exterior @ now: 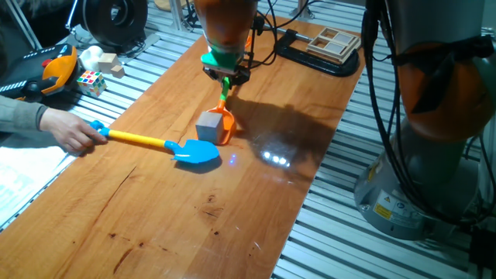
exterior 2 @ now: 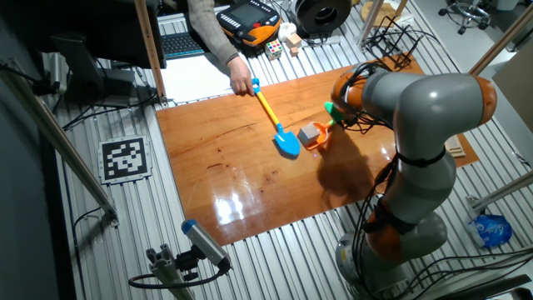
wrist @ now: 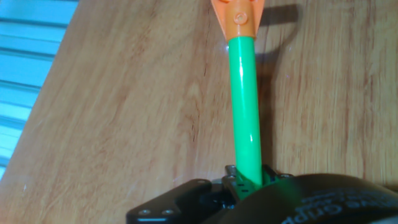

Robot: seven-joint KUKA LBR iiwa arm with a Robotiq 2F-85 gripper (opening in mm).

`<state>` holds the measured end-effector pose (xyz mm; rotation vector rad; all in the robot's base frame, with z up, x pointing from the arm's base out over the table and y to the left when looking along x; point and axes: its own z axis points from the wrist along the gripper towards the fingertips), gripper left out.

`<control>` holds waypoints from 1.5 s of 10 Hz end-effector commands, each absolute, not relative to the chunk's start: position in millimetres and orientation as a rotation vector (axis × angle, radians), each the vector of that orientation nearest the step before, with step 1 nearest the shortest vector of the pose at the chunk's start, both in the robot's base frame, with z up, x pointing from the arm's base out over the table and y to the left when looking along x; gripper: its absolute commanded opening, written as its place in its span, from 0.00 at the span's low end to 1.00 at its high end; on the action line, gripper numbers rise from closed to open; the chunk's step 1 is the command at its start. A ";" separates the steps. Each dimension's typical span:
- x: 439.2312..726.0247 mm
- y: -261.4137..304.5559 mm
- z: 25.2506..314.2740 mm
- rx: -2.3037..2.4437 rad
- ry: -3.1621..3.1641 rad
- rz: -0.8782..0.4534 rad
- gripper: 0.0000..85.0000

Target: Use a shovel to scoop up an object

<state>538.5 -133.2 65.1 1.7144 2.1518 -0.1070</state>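
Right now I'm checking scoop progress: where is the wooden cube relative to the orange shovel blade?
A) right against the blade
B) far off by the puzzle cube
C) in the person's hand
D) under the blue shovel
A: the cube sits on the table directly against the orange blade, touching it, with the blue shovel just beside.

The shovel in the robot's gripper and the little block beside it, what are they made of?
The shovel looks like glossy moulded plastic: its green shaft carries a bright streak of reflected light, and the blade is a flat, even orange. The block seems to be plain unpainted wood, matt and pale, though at this size no grain shows, so that is a guess.
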 end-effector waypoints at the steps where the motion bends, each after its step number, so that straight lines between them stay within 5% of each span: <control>1: 538.6 -132.3 64.6 1.728 2.156 -0.102 0.00; 7: 540.8 -130.7 68.6 1.841 2.251 -0.075 0.00; 15: 573.7 -97.7 116.1 1.686 2.585 -0.107 0.00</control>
